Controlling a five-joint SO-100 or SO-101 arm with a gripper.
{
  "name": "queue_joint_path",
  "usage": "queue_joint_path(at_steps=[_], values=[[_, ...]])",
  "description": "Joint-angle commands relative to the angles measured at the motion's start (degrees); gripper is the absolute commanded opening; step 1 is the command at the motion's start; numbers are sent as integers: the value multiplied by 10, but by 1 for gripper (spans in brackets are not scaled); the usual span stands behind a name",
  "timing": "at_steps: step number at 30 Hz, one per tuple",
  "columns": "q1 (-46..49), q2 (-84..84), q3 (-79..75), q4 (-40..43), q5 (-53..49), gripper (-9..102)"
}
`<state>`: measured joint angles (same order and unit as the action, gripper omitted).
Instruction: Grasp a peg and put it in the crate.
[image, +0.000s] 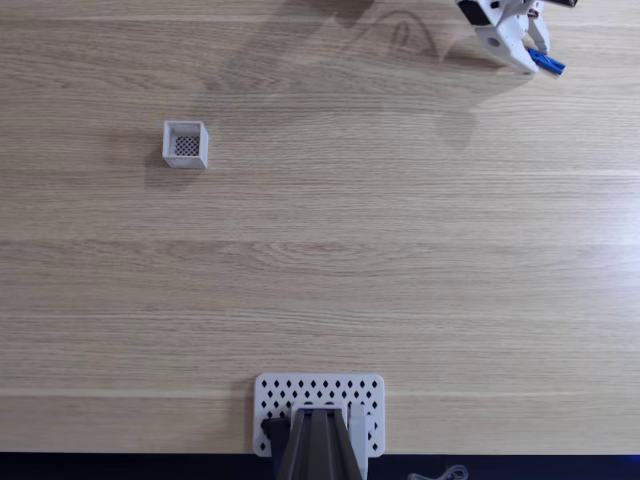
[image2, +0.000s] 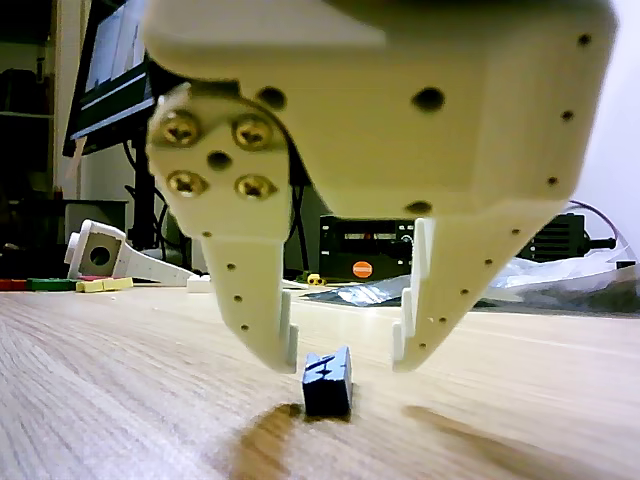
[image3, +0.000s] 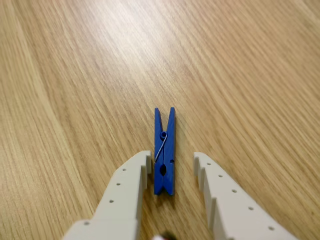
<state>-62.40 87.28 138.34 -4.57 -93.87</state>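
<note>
The blue peg (image3: 165, 152) lies flat on the wooden table, its near end between my two white fingertips. My gripper (image3: 172, 162) is open and hangs just above the table, straddling the peg without touching it. The low other view shows the peg (image2: 327, 381) end-on under the gap, a little nearer the left finger (image2: 262, 310); the gripper (image2: 345, 355) hovers over it. In the fixed view the gripper (image: 535, 55) is at the top right with the peg (image: 548, 64) poking out beside it. The small white crate (image: 186, 144) stands far off at the upper left.
A white perforated plate (image: 320, 400) with a stand's post sits at the bottom edge of the fixed view. Bare wood lies between gripper and crate. In the other view, cluttered equipment, coloured blocks (image2: 60, 285) and a white printed part (image2: 110, 255) stand beyond the table's far side.
</note>
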Motion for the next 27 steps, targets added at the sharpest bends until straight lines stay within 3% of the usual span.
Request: queue_joint_path(at_steps=[1,8,13,18,27], values=[[-5,13,-42,-12,18,14],[-6,0,-42,-11,55,11],[-6,7,-41,-11,60,-2],[9,11,-40,-18,60,0],[194,189,10,-20,54,0]])
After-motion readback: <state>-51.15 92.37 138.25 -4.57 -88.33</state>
